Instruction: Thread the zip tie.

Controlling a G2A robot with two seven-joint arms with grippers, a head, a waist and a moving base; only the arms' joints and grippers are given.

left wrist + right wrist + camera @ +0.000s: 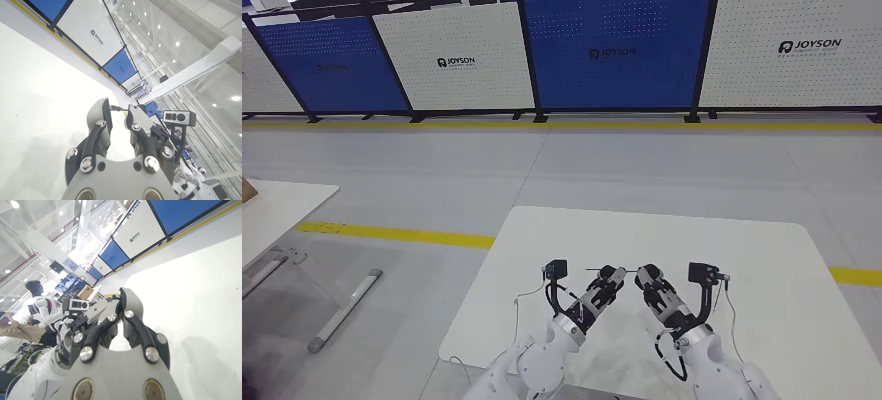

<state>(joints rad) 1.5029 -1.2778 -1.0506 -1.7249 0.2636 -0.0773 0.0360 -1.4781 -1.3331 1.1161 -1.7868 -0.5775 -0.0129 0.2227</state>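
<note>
Zip tie [115, 108]: seen across released left gripper [118, 105] jaws, left wrist view; apparently clenched in right gripper [118, 297] jaws, right wrist view.

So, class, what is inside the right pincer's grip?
A dark stub of the zip tie sticks out at the tips of the shut right pincer. How much lies deeper in the grip is hidden.

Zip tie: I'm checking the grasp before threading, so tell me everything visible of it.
The zip tie is a thin, dark, plastic-looking strip, held above the white table. It spans the gap between the spread fingers of the left gripper. The right gripper is pinched shut on it, a short dark stub poking out. Its head cannot be made out.
</note>
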